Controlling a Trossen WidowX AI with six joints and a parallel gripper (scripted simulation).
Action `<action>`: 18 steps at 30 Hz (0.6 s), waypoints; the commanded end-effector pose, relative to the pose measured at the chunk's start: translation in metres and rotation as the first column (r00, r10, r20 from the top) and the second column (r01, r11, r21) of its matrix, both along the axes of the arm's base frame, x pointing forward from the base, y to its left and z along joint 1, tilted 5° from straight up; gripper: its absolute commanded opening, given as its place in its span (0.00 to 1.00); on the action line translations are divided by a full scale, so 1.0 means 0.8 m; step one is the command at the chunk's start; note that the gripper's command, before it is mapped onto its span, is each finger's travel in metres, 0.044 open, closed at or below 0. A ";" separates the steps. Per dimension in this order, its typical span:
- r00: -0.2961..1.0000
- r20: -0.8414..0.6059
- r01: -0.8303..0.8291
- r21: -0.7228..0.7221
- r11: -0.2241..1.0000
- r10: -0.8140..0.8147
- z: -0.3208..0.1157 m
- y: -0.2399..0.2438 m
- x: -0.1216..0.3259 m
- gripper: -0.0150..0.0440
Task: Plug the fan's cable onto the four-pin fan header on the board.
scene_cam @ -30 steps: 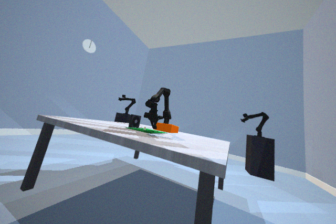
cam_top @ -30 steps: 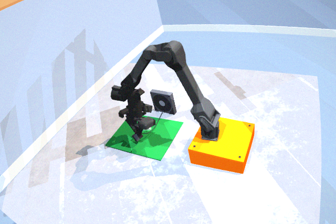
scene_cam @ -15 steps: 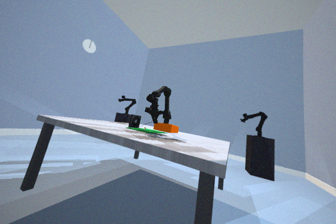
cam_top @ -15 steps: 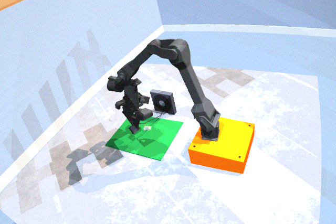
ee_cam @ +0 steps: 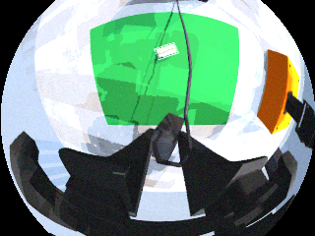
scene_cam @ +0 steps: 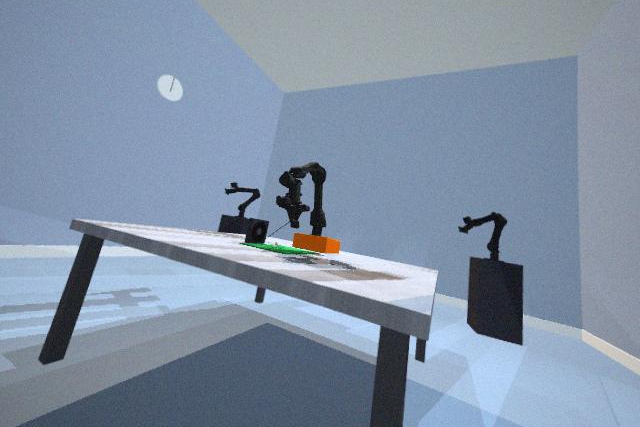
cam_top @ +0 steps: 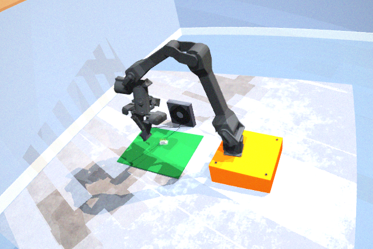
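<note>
The arm (cam_top: 212, 89) (scene_cam: 318, 195) looks like dark plastic, matt. The board (cam_top: 168, 153) (scene_cam: 281, 248) (ee_cam: 212, 84) seems smooth and flat in finish. I see the header (cam_top: 163, 142) (ee_cam: 166, 50) as white plastic with metal-like pins. The fan (cam_top: 181, 114) (scene_cam: 256, 231) looks matt plastic also, and the tabletop (cam_top: 289, 210) (scene_cam: 206, 249) has a mottled, stone-like surface.

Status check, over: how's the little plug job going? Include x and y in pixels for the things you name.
Jaws (cam_top: 145, 138) (scene_cam: 294, 224) shut on the dark plug (ee_cam: 167, 138), raised above the green board (cam_top: 178, 153) (scene_cam: 289, 249) (ee_cam: 212, 79). White header (cam_top: 163, 142) (ee_cam: 166, 50) unplugged. Nothing visibly blocking it.
</note>
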State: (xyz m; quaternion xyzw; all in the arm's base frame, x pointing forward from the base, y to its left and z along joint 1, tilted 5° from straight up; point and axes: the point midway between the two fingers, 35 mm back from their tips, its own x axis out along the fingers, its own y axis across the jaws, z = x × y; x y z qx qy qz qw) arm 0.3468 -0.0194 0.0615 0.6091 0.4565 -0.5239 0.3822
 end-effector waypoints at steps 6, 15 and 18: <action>0.962 -0.020 -0.273 -0.080 0.959 0.272 -0.001 -0.021 0.028 0.25; 0.842 -0.075 -0.539 -0.134 0.831 0.534 -0.002 -0.043 0.055 0.25; 0.798 -0.094 -0.602 -0.142 0.786 0.595 -0.002 -0.049 0.061 0.25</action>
